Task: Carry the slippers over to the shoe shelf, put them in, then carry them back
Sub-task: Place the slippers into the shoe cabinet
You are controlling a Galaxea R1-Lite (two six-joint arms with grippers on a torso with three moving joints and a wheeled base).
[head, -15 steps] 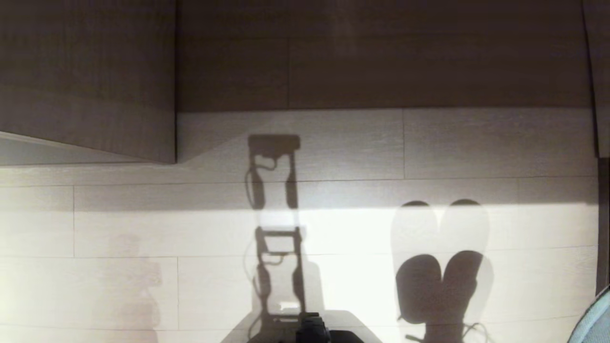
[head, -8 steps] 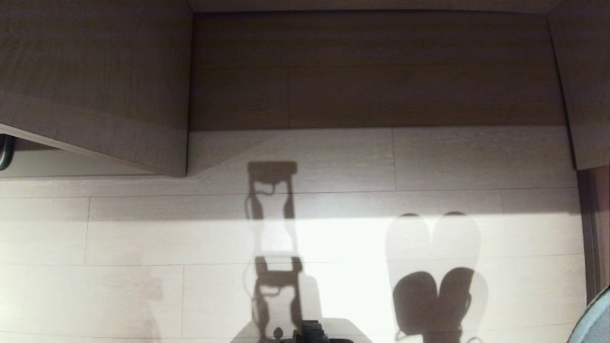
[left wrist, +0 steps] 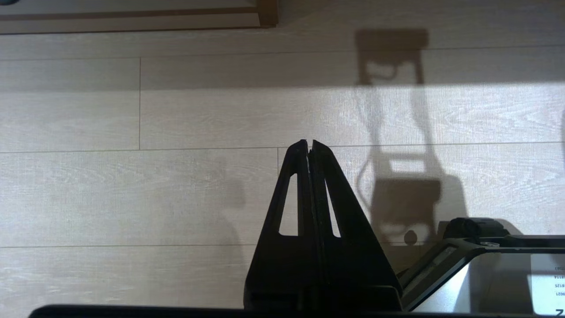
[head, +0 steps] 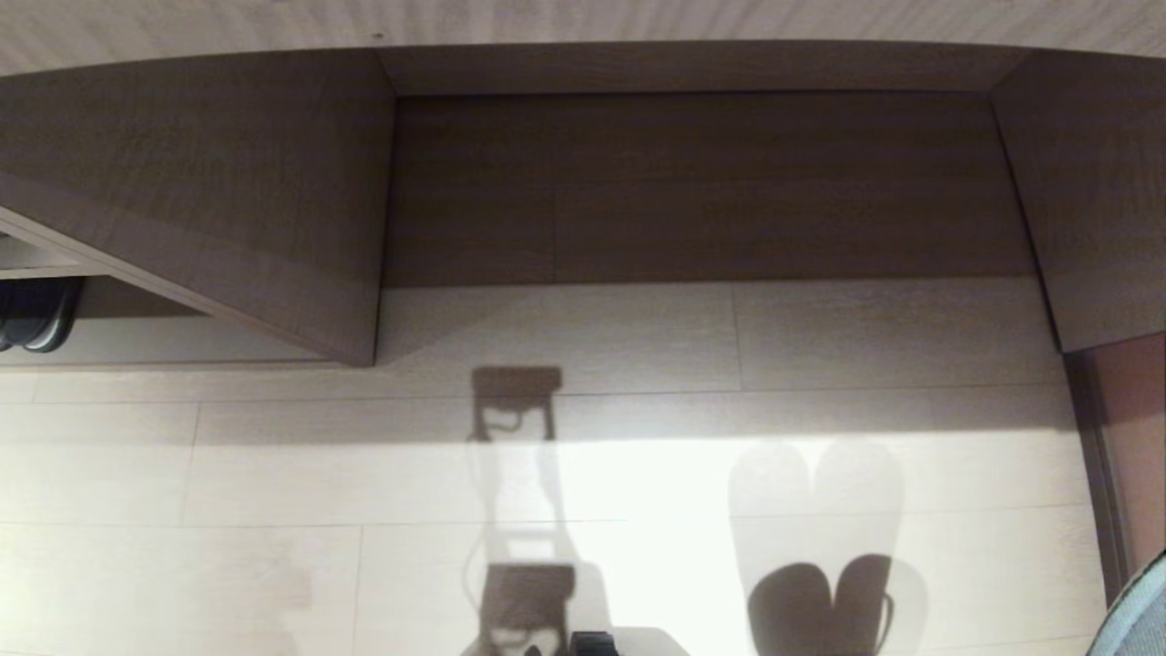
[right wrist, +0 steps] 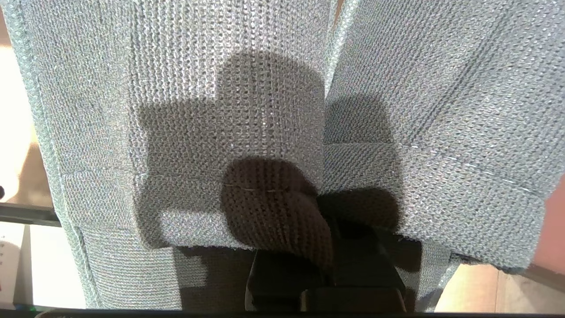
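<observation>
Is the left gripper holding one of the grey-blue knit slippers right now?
No. In the left wrist view the left gripper is pressed shut on nothing, above bare pale wood-plank floor.

You see the slippers [right wrist: 185, 110] as grey-blue knit with a fine ribbed weave, uniform. The floor [head: 273, 474] is pale planks with faint wood grain. The shoe shelf [head: 692, 182] reads greige-brown, grained. The left tool [left wrist: 309, 145] is black. A dark pair [head: 32, 314], possibly near-black, sits at the edge.
</observation>
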